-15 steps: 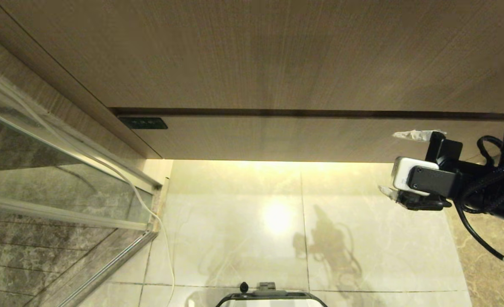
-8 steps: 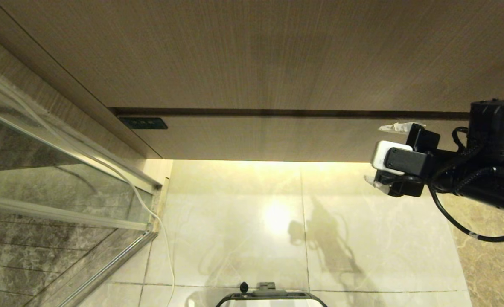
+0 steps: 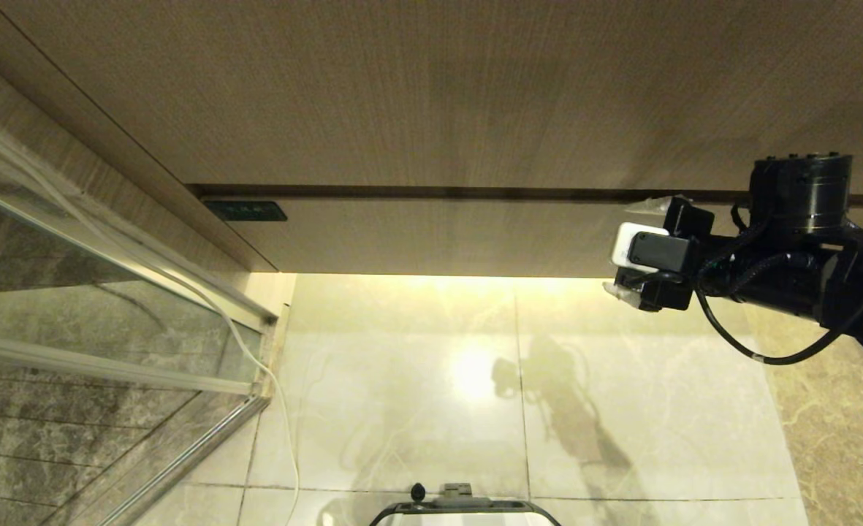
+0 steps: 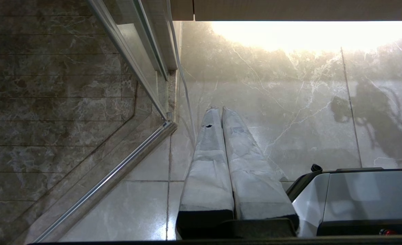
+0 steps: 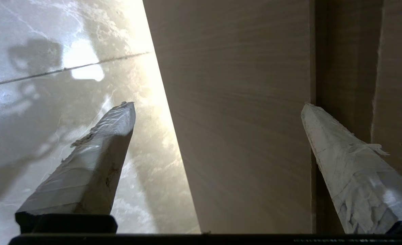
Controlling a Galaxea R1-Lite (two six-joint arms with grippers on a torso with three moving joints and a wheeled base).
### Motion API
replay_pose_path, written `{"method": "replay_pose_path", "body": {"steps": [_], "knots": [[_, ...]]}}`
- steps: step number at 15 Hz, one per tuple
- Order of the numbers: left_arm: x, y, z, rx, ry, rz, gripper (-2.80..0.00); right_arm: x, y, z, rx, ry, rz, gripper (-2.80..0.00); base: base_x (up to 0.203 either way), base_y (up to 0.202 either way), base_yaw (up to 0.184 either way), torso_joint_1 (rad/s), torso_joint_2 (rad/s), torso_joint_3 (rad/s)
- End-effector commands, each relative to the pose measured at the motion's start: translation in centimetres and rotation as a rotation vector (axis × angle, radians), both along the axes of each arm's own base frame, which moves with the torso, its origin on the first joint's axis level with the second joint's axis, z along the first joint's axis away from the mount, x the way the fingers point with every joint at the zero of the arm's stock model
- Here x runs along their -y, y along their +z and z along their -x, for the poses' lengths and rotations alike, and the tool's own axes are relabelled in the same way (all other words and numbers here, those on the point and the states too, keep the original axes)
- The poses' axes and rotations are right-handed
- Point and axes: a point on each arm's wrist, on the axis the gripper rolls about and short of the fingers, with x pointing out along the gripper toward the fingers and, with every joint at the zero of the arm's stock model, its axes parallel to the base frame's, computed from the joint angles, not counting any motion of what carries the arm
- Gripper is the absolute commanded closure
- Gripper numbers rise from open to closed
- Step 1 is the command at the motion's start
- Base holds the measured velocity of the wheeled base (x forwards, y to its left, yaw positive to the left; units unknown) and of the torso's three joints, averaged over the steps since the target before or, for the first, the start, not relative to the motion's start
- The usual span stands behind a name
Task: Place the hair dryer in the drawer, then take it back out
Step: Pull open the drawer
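On the left, the glass shower partition with a metal frame (image 3: pixel 109 307) is standing beside the cabinet, and a thin white cord (image 3: pixel 256 358) is running down along its edge to the glossy marble floor (image 3: pixel 416 380). My left gripper (image 4: pixel 219 110) is hanging over that floor beside my grey base (image 4: pixel 364 194), with its taped fingers pressed together and holding nothing. In the middle, the wide shallow beige wood-grain drawer (image 3: pixel 438 234) with a small black label plate (image 3: pixel 245 211) is closed under the taller plain wood-grain panel (image 3: pixel 431 95). On the right, my right gripper (image 3: pixel 637 248) is reaching at the drawer front with its two taped fingers (image 5: pixel 98 146) spread wide and empty, one near the dark gap above, one near the lower edge. The hair dryer is not showing in any view, so I cannot say where it is. I am judging the drawer as stiff and smooth, with no handle showing, so I should hook it by its edge at the gap.
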Motion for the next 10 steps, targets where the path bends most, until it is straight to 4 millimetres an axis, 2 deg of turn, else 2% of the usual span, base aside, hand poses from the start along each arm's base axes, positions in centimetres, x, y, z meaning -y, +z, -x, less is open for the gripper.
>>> {"method": "replay_pose_path", "body": {"steps": [1, 6, 10], "knots": [[0.0, 0.0, 0.0, 0.000, 0.000, 0.000, 0.00, 0.5, -0.3, -0.7, 0.002, 0.038, 0.020, -2.80, 0.000, 0.000, 0.000, 0.000, 0.00, 0.000], [0.0, 0.0, 0.0, 0.000, 0.000, 0.000, 0.00, 1.7, 0.0, -1.2, 0.044, 0.121, 0.058, -2.80, 0.000, 0.000, 0.000, 0.000, 0.00, 0.000], [0.0, 0.0, 0.0, -0.001, 0.000, 0.000, 0.00, 2.0, 0.6, -0.7, 0.062, 0.120, 0.071, -2.80, 0.000, 0.000, 0.000, 0.000, 0.00, 0.000]]}}
